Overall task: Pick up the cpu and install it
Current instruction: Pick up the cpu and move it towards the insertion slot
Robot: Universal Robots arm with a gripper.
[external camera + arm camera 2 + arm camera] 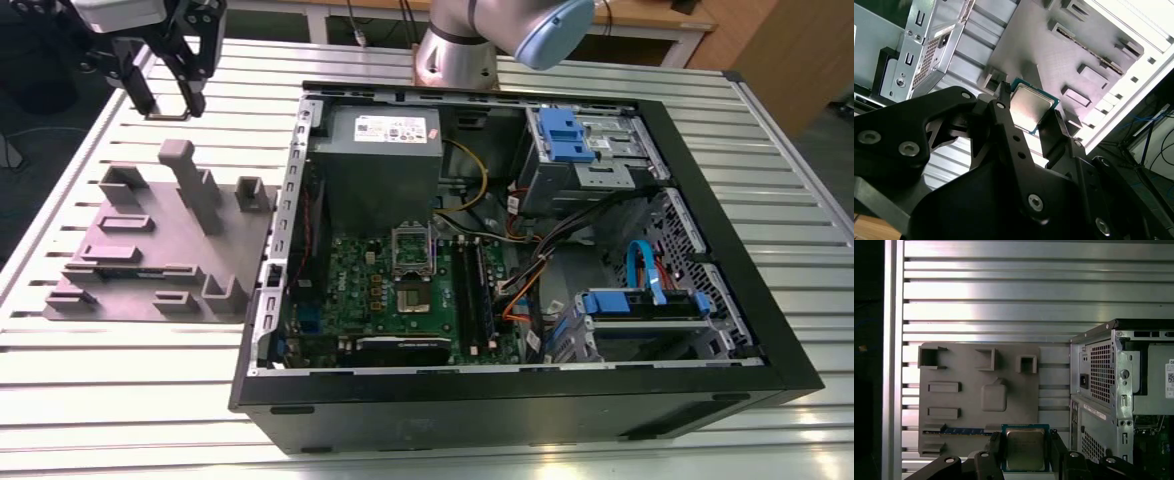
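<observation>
The cpu [1025, 450], a small silvery square chip with a green rim, sits between the two black fingers of my gripper [1025, 440], which is shut on it. It shows the same way in the second wrist view, with the cpu [1030, 106] clamped in the gripper [1029, 112]. In the exterior view the gripper [167, 98] hangs high at the far left, above the back of the grey block [160, 240] and well away from the green board's socket [411, 285] inside the open computer case [747, 330].
The grey block [979, 390] carries raised posts and slots and lies on the slatted metal table [120, 350]. The case's rear wall [1099, 385] stands beside it. Cables, blue drive brackets [574, 135] and a power supply [380, 150] fill the case.
</observation>
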